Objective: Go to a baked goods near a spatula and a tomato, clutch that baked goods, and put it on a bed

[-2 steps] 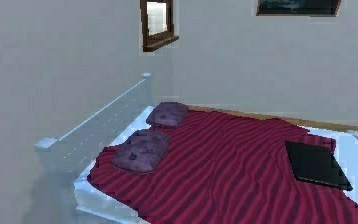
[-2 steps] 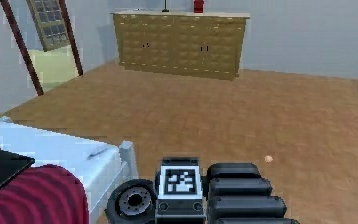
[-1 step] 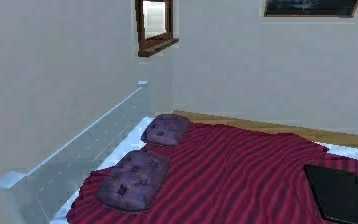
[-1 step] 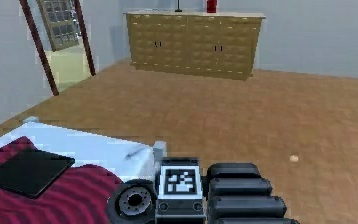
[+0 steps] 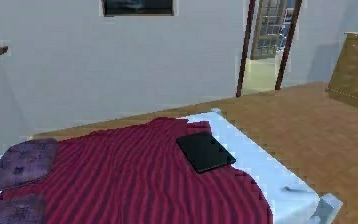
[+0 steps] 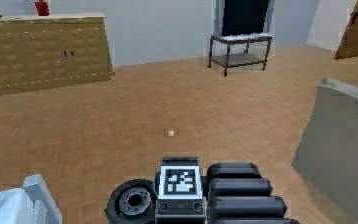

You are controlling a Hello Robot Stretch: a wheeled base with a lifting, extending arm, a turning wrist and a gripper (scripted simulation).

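Spreading across the lower part of the forward view, a bed (image 5: 275, 176) is being seen close below the camera, its white sheet being covered for the most part by a dark red striped blanket (image 5: 137, 178). A flat black slab (image 5: 205, 152) is being borne on the blanket toward that view's right, and purple pillows (image 5: 25, 162) are being kept at its left edge. Beyond the bed, a pale wall is being broken by an open doorway (image 5: 265, 45), with a wooden dresser (image 5: 353, 66) being shown at the far right.

In the arm side view, a white corner of the bed is being caught at the bottom left. Beside it the gripper (image 6: 135, 201) is being seen as a dark round body, left of a white marked square (image 6: 180, 182) on the arm (image 6: 243, 196). Its far end is not being made out, so neither its grip nor whether the baked goods is being held can be told. Across the wooden floor, a long wooden cabinet (image 6: 47, 52) and a small dark table (image 6: 240, 50) are being set against the wall.
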